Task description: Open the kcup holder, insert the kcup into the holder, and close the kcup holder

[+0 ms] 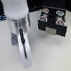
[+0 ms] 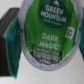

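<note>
The gripper [image 1: 23, 45] hangs over the white table [image 1: 7, 63], its fingers [image 2: 11, 35] closed on the pod [image 2: 47, 37]. The holder [image 1: 50, 21] stands well apart from the gripper, drawer open, slots partly filled. A tilted pod may jam at a slot rim.

Setting is reading as a robotics lab or test bench rather than a home kitchen. A plain white tabletop [image 1: 9, 58] is filling most of the exterior view, bare and evenly lit. A white robot arm [image 1: 14, 6] is standing over it, to the exterior view's left of the kcup holder [image 1: 51, 22], which is sitting alone on the surface with pods showing in its slots. Behind the kcup holder the background is looking dark and blurred; details there cannot be made out. No counters, cupboards or appliances are framing the holder, only the staged work surface.
</note>
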Controlling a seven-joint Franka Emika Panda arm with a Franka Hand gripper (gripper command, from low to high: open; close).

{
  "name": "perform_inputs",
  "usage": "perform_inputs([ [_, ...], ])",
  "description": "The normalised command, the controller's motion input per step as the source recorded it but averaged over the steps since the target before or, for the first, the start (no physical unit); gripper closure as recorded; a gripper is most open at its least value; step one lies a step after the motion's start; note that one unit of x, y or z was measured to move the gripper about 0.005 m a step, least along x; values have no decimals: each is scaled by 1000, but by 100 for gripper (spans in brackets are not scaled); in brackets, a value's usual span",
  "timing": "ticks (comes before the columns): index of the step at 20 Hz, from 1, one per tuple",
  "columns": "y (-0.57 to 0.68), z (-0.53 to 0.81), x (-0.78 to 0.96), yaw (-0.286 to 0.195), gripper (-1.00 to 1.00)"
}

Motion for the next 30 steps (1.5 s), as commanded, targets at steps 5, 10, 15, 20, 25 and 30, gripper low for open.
perform_inputs([
  [5,421,843,32,12,100],
  [10,464,808,52,10,100],
  [15,531,670,22,34,100],
  [20,570,443,-55,44,100],
  [25,596,461,-15,28,100],
  [30,597,267,-37,34,100],
])
